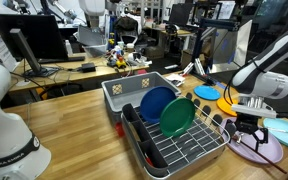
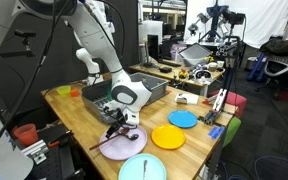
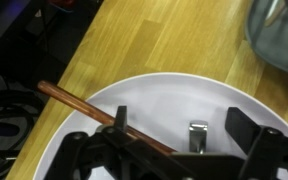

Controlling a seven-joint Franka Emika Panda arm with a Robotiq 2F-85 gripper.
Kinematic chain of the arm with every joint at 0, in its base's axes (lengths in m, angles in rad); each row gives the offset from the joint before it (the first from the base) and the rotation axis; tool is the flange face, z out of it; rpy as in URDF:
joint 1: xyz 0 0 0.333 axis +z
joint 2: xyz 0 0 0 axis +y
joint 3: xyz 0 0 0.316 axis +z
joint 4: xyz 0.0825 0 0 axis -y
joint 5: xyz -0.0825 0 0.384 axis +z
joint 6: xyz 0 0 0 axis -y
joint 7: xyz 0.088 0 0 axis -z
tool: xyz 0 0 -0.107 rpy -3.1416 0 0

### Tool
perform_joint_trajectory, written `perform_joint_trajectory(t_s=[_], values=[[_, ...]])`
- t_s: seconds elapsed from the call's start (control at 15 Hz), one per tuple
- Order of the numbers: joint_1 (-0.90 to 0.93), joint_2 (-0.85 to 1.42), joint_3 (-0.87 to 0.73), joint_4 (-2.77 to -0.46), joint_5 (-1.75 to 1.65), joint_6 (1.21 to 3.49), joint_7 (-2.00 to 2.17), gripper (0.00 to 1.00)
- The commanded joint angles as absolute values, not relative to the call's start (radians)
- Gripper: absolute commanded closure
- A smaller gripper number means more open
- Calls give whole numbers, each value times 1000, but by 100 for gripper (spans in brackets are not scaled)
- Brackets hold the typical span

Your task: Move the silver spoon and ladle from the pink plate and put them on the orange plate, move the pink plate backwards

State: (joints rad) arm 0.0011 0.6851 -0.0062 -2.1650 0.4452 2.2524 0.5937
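Gripper (image 3: 179, 135) low over pink plate (image 3: 174, 95), fingers (image 3: 121, 122) apart, nothing clamped. Thin handle (image 3: 84, 105) slants against one finger; shiny metal bit (image 3: 197, 135) between fingers. Best: straddle handle squarely, close firmly, lift level. Orange plate (image 2: 169, 137) just beyond. Spoon's or ladle's handle? Bowls hidden under gripper, can't tell.

Likely lab: monitors (image 1: 29, 42), cluttered desks (image 1: 134, 52)

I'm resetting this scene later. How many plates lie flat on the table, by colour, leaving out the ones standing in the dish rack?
pink plate: 1
orange plate: 1
blue plate: 1
light-blue plate: 1
Total: 4
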Motion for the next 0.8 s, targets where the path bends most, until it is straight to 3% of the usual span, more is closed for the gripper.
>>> perform_joint_trajectory(t_s=[0.0,0.73], values=[[1,687,-9,-2154,480,2229,595,17],[-3,677,-11,-2150,498,2226,584,94]])
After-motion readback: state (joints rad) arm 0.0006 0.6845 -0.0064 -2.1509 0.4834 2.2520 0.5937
